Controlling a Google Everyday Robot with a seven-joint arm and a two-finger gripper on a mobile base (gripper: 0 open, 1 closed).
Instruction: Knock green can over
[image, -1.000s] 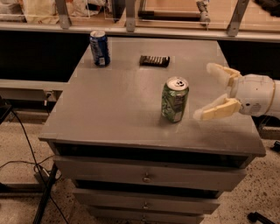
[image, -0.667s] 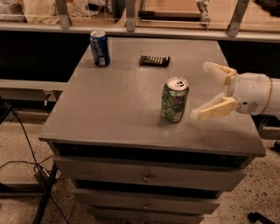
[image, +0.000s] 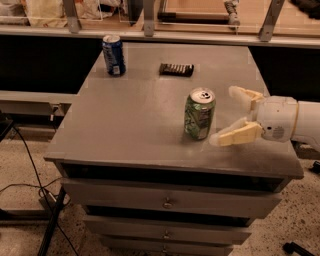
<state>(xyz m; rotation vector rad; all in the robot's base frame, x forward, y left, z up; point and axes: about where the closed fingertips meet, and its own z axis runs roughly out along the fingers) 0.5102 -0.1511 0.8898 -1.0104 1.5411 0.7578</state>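
Grey metal drawers (image: 165, 202) fill the table's front, and the lowest is cut off by the bottom of the view. On the table (image: 125, 130), toward the front right corner, the green can (image: 199, 114) stands upright, tab up. Just to its right the hand (image: 224, 116) hangs spread wide, gripping nothing. Whether its nearer finger touches the can's base is hard to tell. The arm runs off the right side. A blue can (image: 113, 55) stands at the far left corner. A dark flat object (image: 176, 69), which I cannot name, lies near the far edge.
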